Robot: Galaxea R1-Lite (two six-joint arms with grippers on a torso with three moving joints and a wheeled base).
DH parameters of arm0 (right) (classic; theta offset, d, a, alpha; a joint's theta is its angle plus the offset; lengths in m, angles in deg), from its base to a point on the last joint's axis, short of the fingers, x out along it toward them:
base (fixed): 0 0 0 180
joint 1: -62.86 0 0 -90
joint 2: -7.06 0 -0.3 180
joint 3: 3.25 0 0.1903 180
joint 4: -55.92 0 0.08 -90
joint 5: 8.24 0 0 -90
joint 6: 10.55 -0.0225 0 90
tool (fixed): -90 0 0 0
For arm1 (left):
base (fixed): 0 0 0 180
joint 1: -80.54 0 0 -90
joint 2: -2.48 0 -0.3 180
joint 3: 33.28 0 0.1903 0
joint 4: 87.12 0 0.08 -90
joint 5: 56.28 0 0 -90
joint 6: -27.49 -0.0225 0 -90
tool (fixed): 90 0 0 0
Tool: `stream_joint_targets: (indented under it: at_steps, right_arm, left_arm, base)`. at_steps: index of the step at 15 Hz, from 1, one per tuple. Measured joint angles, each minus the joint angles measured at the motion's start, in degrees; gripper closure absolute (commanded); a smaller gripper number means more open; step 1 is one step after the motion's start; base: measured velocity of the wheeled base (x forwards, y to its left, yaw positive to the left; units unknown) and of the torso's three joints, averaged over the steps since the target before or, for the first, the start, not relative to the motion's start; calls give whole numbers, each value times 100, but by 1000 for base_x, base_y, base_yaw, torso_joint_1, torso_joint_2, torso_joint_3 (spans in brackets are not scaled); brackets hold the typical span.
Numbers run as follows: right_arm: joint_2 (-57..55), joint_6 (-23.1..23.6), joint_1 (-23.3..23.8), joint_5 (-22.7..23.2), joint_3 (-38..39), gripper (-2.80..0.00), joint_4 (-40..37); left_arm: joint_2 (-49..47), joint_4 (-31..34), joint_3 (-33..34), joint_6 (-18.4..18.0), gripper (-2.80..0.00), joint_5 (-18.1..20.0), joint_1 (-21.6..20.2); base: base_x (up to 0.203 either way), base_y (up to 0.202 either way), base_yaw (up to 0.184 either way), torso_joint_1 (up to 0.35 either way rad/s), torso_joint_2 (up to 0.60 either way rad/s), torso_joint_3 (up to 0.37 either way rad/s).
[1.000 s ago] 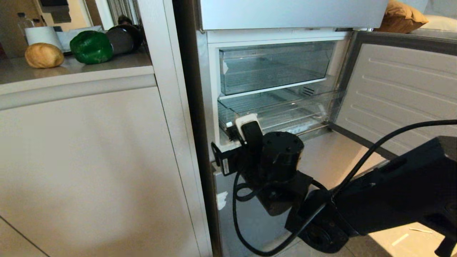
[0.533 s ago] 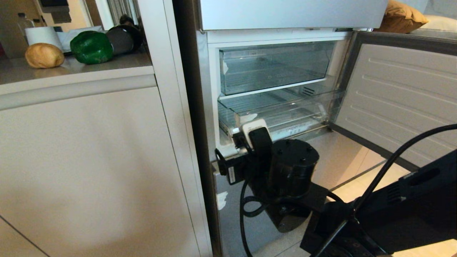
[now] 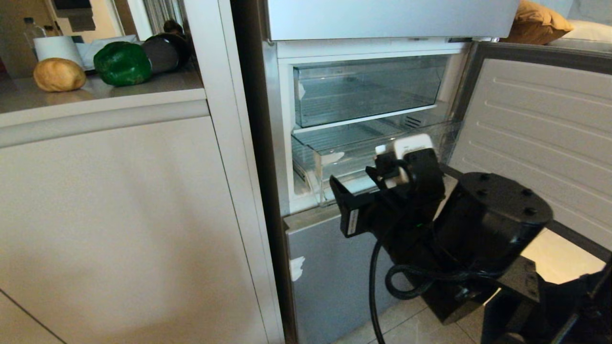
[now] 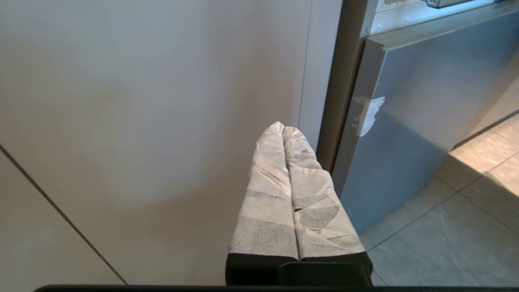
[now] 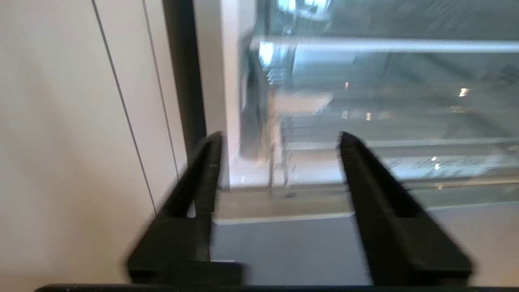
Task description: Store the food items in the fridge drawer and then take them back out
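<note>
**Fridge compartment open, both foods on the table to its left**

At the far left of the head view a pale table (image 3: 95,98) runs above flat cream cabinet fronts (image 3: 119,229). On it lies a golden-brown roundish lump (image 3: 59,74), and just to its right a glossy green bell pepper (image 3: 122,63). Behind them stand a white roll (image 3: 56,48), a clear bottle (image 3: 31,29) and a dark rounded vessel (image 3: 165,50), the vessel close beside the pepper. Neither food is in the fridge.

A tall cream panel (image 3: 224,143) separates the cabinets from the fridge. The middle front (image 3: 535,138) is swung open to the right, its ribbed pale inner face showing. Inside sit two clear bins, one above the other: the upper bin (image 3: 368,88) is pushed in, while the lower clear drawer (image 3: 373,148) sticks out a little, and both look bare. Below, the lowest silver-blue front (image 3: 330,267) is closed, with a white tape scrap (image 3: 297,267) at its left edge. Beige tiles (image 3: 411,329) cover the floor, and an orange cushion (image 3: 538,19) shows at the upper right.

The left hand (image 4: 282,129) hangs low by the cabinet fronts near the lowest front, its paper-wrapped fingers pressed together, holding nothing.

The right hand (image 5: 279,140) is raised before the lower clear drawer, its black fingers (image 5: 357,170) set moderately apart with nothing between them.
</note>
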Motion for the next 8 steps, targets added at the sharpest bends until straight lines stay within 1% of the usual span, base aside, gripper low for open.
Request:
stream_joint_targets:
  at_steps: [2, 4, 6, 8]
  right_arm:
    - [380, 6, 128, -39, 63, 0, -161]
    - [729, -16, 505, 17, -56, 0, -769]
    - [949, -199, 1015, 322, -541, 0, -1610]
    - [1067, -624, 1508, 814, -1104, 0, -2699]
  left_arm:
    - [0, -1, 0, 2, 0, 1, 0]
    - [0, 0, 0, 0, 0, 0, 0]
    - [0, 0, 0, 0, 0, 1, 0]
    - [0, 1, 0, 0, 0, 4, 0]
  base:
    - [0, 0, 0, 0, 0, 0]
    - [0, 0, 0, 0, 0, 0]
    - [0, 0, 0, 0, 0, 0]
    - [0, 0, 0, 0, 0, 0]
